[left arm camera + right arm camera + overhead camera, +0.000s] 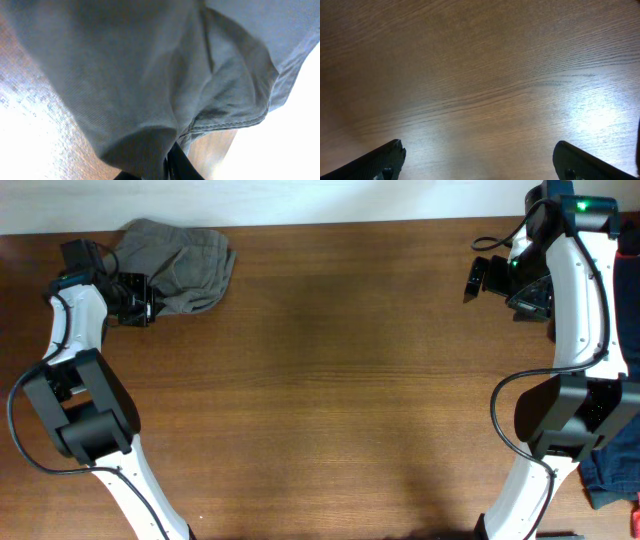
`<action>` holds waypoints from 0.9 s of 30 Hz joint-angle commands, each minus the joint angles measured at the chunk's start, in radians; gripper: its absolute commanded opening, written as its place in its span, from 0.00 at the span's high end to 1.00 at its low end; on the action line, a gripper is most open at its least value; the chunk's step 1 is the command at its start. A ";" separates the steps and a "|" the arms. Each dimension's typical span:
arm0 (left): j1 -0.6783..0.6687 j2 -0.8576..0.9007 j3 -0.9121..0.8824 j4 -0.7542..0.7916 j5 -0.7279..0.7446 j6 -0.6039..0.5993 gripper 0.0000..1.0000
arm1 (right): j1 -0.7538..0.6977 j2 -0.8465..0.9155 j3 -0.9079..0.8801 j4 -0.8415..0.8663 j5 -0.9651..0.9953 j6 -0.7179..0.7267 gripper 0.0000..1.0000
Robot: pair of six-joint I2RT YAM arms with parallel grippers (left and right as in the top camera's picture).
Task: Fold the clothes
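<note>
The grey-olive shorts (180,268) lie bunched at the far left corner of the table. My left gripper (148,305) is at the pile's left edge, shut on a fold of the shorts. In the left wrist view the shorts (150,75) fill much of the frame, and the black fingers (172,167) pinch the fabric at the bottom. My right gripper (478,280) hovers over bare wood at the far right, well away from the shorts. In the right wrist view its fingers (480,162) are wide apart and empty.
The brown wooden table (330,380) spans the view. A dark navy garment (610,470) lies off the table's right edge, with a bit of red (636,502) beside it. The table's far edge runs right behind the shorts.
</note>
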 commanded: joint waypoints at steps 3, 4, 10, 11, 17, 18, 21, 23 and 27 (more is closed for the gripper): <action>-0.022 -0.030 -0.001 0.035 0.007 0.091 0.87 | -0.003 0.006 -0.003 -0.005 -0.014 -0.011 0.01; -0.028 -0.030 -0.001 0.055 0.007 0.106 0.87 | -0.003 0.006 -0.003 -0.007 -0.014 -0.011 0.01; -0.077 -0.030 -0.002 0.107 -0.042 0.119 0.87 | -0.002 0.006 -0.003 -0.007 -0.021 -0.011 0.01; -0.086 -0.030 -0.002 0.113 -0.047 0.120 0.87 | -0.002 0.006 -0.003 -0.007 -0.021 -0.011 0.01; -0.134 -0.030 -0.002 0.158 -0.054 0.121 0.63 | -0.002 0.006 -0.003 -0.008 -0.021 -0.011 0.01; -0.138 -0.030 -0.002 0.159 -0.053 0.130 0.44 | -0.002 0.006 -0.003 -0.008 -0.021 -0.011 0.01; -0.143 -0.030 -0.002 0.158 -0.053 0.192 0.01 | -0.003 0.006 -0.003 -0.011 -0.021 -0.011 0.01; -0.143 -0.030 -0.002 0.146 -0.053 0.239 0.01 | -0.002 0.006 -0.003 -0.012 -0.021 -0.014 0.01; -0.140 -0.034 -0.001 0.110 -0.054 0.349 0.01 | -0.002 0.006 -0.003 -0.011 -0.021 -0.014 0.01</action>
